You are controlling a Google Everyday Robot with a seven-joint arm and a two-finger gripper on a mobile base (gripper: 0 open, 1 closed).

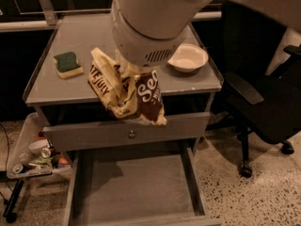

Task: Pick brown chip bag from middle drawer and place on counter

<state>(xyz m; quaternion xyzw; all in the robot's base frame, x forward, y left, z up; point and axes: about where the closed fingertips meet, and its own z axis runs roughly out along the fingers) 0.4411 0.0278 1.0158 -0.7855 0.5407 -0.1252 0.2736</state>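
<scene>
The brown chip bag [129, 95] hangs crumpled in the air, over the front edge of the counter [94, 36] and above the upper drawer front. My gripper [126, 73] is shut on the bag's top; the big pale wrist [150, 22] hides most of it. The middle drawer [136, 187] is pulled open below, and its grey floor is bare.
A green-and-yellow sponge [68, 64] lies on the counter's left side and a white bowl [188, 58] on its right. The closed drawer front with a round knob [131, 133] is just under the bag. A black office chair [268, 107] stands at the right and a cluttered tray [35, 159] at the left.
</scene>
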